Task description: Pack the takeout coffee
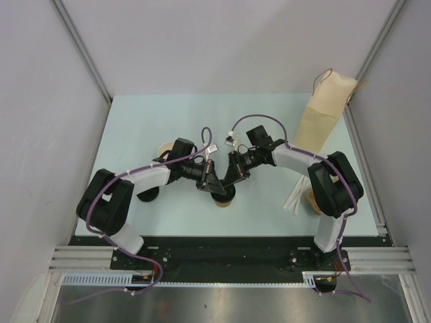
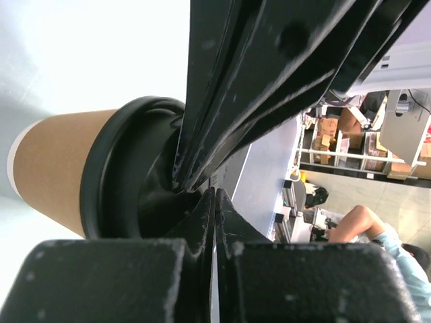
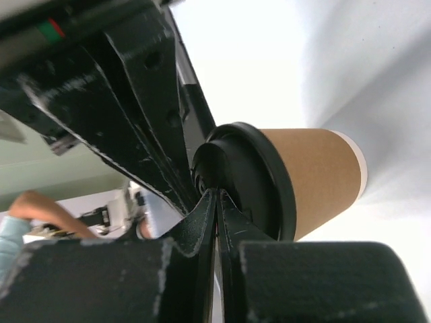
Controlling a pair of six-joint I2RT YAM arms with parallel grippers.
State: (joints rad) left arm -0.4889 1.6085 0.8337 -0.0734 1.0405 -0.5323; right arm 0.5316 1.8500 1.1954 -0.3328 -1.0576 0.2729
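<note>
1. pressing the black lid down looks like the step in hand: the cup stands on the table, midway along and toward its near edge, with both arms meeting over it.
2. left gripper and right gripper each have their jaws together, tips against the lid and clamped on nothing.
3. push straight down the cup's axis, evenly on both sides, or it may tip.
4. the paper bag waits at the far right corner.
</note>
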